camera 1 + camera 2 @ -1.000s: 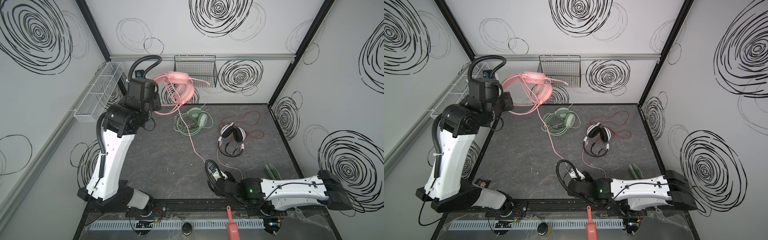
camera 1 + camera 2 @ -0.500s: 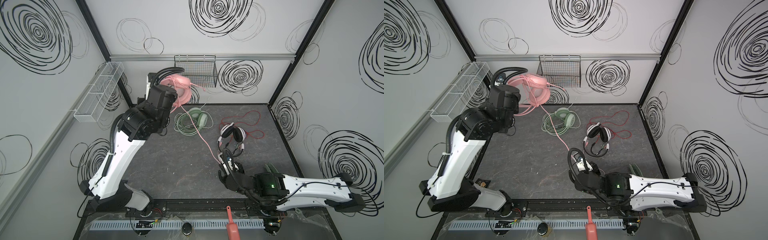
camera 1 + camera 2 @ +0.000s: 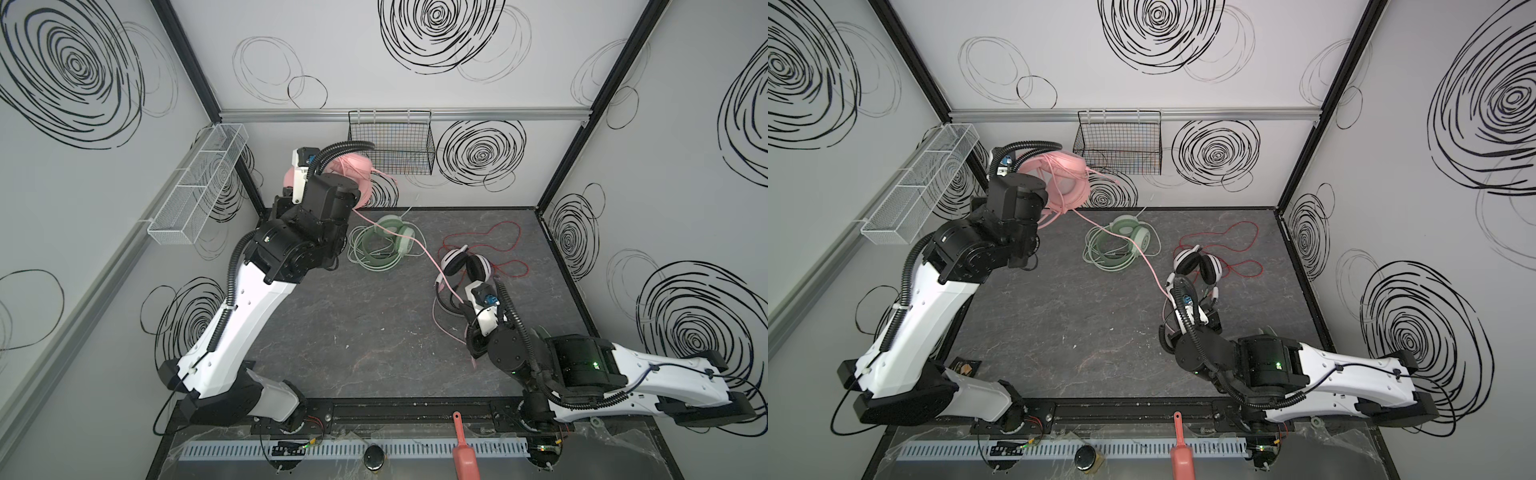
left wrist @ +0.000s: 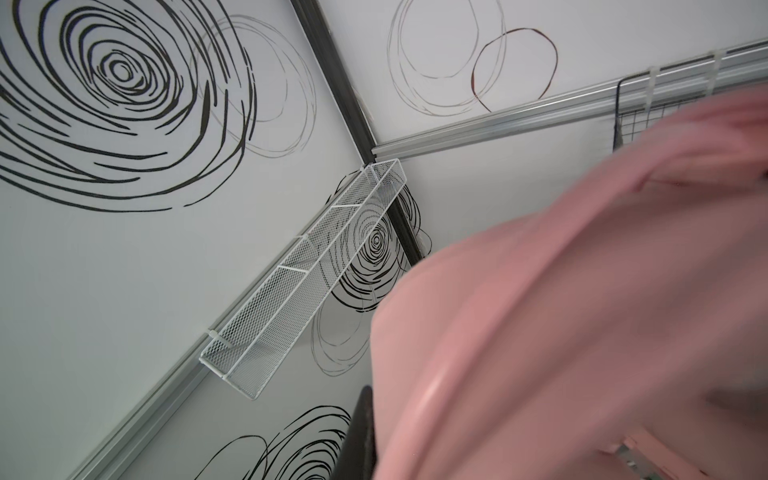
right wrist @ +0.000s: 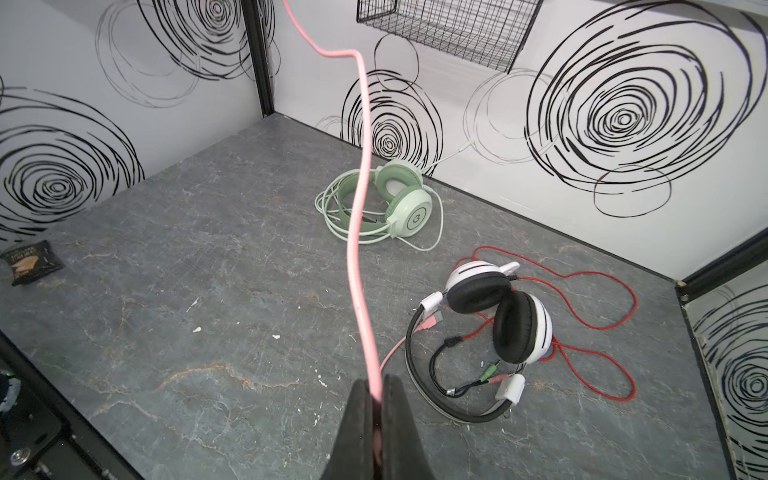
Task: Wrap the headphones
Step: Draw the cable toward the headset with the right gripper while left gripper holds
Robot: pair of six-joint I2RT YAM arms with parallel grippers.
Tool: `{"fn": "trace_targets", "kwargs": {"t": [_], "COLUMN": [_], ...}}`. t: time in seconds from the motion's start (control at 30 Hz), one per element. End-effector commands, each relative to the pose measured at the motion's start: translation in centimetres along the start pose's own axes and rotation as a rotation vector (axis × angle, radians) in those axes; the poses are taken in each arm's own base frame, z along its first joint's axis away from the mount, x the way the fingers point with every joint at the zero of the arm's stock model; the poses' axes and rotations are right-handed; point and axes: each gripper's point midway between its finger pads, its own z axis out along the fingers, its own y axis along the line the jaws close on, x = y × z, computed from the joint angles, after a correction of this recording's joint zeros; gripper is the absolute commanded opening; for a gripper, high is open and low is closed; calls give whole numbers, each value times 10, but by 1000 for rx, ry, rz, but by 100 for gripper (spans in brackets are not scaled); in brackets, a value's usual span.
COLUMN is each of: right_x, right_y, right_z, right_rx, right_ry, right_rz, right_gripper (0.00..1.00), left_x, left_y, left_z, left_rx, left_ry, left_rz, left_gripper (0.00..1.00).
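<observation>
While pink headphones (image 3: 1059,183) hang aloft — right gripper (image 5: 376,395) pinches their cable (image 5: 358,232)

The pink headset (image 3: 353,170) sits high at the back by the wire basket (image 3: 390,145), half hidden behind the left arm (image 3: 257,316) — its pink cable (image 3: 417,244) slants down across the mint-green headset (image 3: 391,227) to the wrist of the right arm (image 3: 582,365), just beside the white-and-black headset (image 3: 469,264) on the counter (image 3: 353,332).
</observation>
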Motion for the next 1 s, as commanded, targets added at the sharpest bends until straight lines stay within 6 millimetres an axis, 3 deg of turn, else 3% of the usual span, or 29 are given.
{"fn": "trace_targets", "kwargs": {"t": [0.0,0.2,0.5,0.6,0.77,0.97], "right_x": [17,25,-1,-21,-71,-128], "right_y": [9,32,17,6,-20,-28], "right_z": [2,0,-18,-25,-44,-61], "right_rx": [-42,-109,-63,-25,71,154], "right_ry": [47,73,26,-15,-104,-210], "right_rz": [-28,-73,-92,-115,-160,-296], "right_gripper": [0,0,0,0,0,0], "left_x": [-15,-4,10,18,47,78], "left_y": [12,8,12,6,-17,-48], "left_z": [10,46,54,49,47,44], "left_rx": [-35,-15,-91,-96,-61,-17], "left_ry": [-15,57,63,60,101,139], "left_rz": [-196,-264,-219,-187,-123,-42], "left_gripper": [0,0,0,0,0,0]}}
